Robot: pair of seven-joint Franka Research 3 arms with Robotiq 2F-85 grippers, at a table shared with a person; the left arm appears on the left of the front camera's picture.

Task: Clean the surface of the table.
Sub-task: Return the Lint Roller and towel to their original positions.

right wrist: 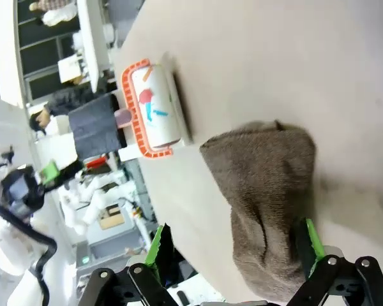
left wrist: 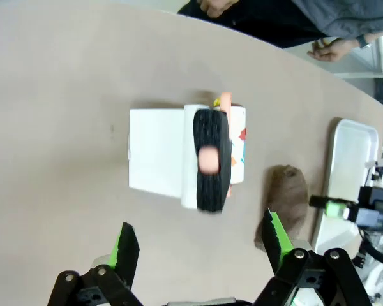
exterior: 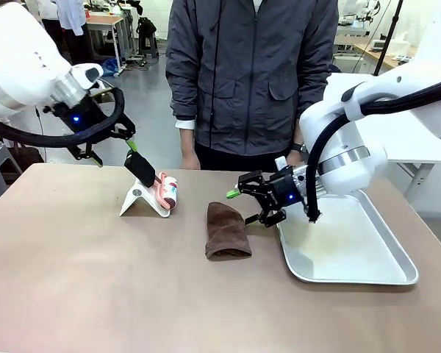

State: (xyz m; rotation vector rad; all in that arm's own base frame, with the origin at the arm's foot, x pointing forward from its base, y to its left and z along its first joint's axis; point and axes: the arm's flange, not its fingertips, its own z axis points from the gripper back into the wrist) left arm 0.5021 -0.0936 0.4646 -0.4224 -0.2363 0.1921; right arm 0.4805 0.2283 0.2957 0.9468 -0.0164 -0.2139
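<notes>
From the front, the brownish-taupe surface [exterior: 95,287] spread across the whole foreground, with a person [exterior: 250,73] standing at its far edge. The left pincer [exterior: 114,151] hung spread wide and empty above a lint roller [exterior: 165,193] resting in a white stand [exterior: 140,200]. The right pincer [exterior: 244,206] was also spread and empty, low over the surface just beside a folded brown cloth [exterior: 226,232] and at the corner of a metal tray [exterior: 353,250].

In the left wrist view, the left pincer [left wrist: 201,245] gaped wide, its green-padded fingers [left wrist: 126,245] bracketing bare surface [left wrist: 57,83] short of the roller's black handle [left wrist: 212,159].

In the right wrist view, the right pincer [right wrist: 233,248] stood wide apart, one finger over the cloth [right wrist: 268,191], gripping nothing; the roller [right wrist: 154,108] lay beyond on the surface [right wrist: 293,64].
</notes>
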